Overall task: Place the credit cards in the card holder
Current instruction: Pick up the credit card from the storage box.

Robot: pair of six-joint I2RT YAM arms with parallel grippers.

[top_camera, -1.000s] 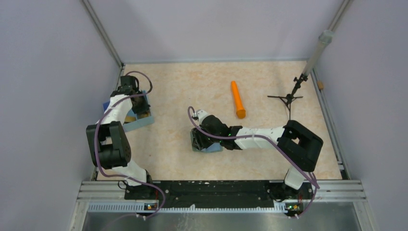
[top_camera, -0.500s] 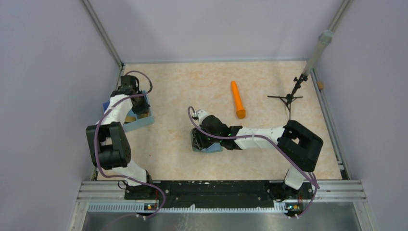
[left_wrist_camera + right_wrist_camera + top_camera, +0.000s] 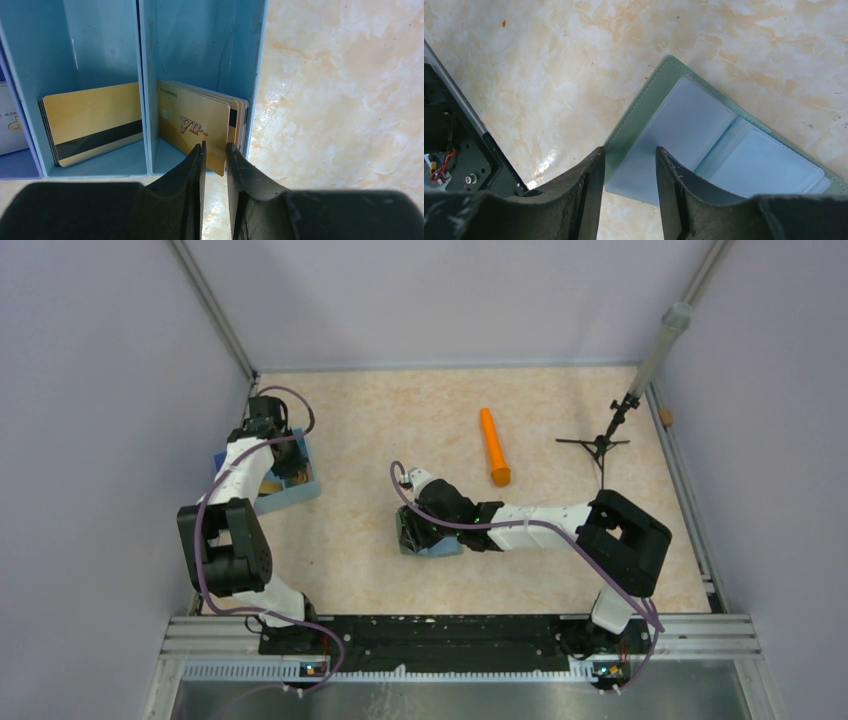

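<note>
The card holder point(image 3: 704, 135) lies open on the table, pale blue inside, grey-green rim; in the top view point(image 3: 437, 548) it is mostly under my right arm. My right gripper point(image 3: 629, 152) is open, fingers straddling its near left corner. Gold credit cards stand in the blue tray point(image 3: 141, 75): a stack fronted by a "VIP" card point(image 3: 192, 117) in the right compartment, a striped stack point(image 3: 92, 125) in the middle one. My left gripper point(image 3: 215, 147) is narrowly open, the tilted VIP card's lower corner between its fingertips. It sits over the tray at the left point(image 3: 290, 465).
An orange cylinder point(image 3: 493, 447) lies at the back centre. A small black stand point(image 3: 598, 445) with a grey pole is at the back right. A white card point(image 3: 10, 122) sits in the tray's left compartment. Walls close the table on three sides.
The left arm's elbow has shifted slightly left; its gripper stays over the tray. The right arm and card holder have not moved.
</note>
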